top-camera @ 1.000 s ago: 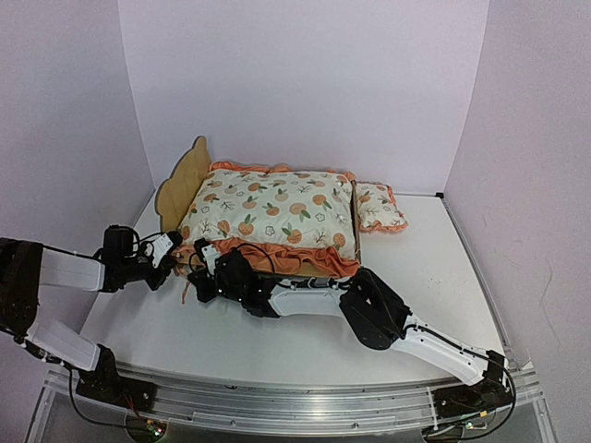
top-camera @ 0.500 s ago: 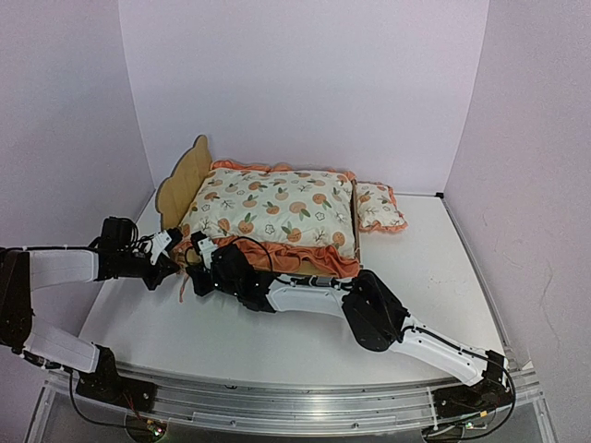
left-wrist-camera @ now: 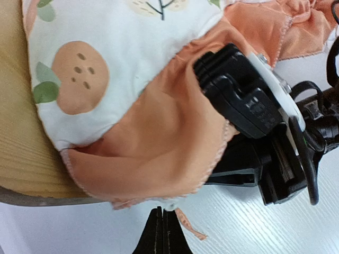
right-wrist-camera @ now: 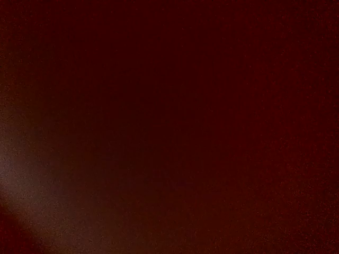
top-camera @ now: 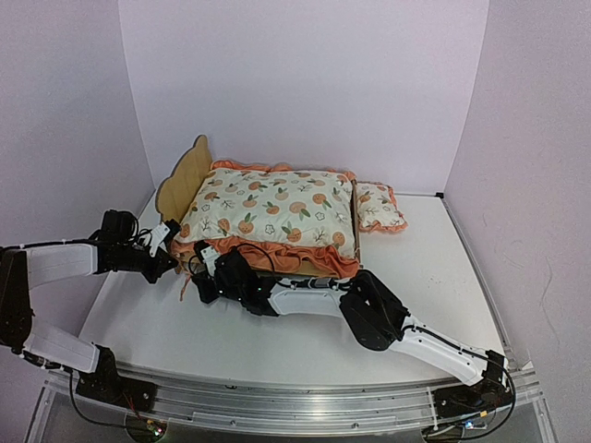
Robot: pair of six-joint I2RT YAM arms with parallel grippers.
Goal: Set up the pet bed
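The pet bed stands at the back left, its plywood headboard towards the left. A fruit-print cushion with an orange ruffle lies on it. My left gripper is shut. In the left wrist view its gripper tips touch the ruffle's hem at the cushion's near-left corner, and I cannot tell if they pinch it. My right gripper is pushed under the ruffle there, its black fingers close together. The right wrist view is dark red, covered by fabric.
A small matching fruit-print pillow lies on the table just right of the bed's footboard. The right arm stretches across the table in front of the bed. Lilac walls close in the back and both sides.
My left gripper has moved only slightly, still shut. The right gripper has shifted slightly under the ruffle. The cushion's near-left corner sits a little further onto the bed.
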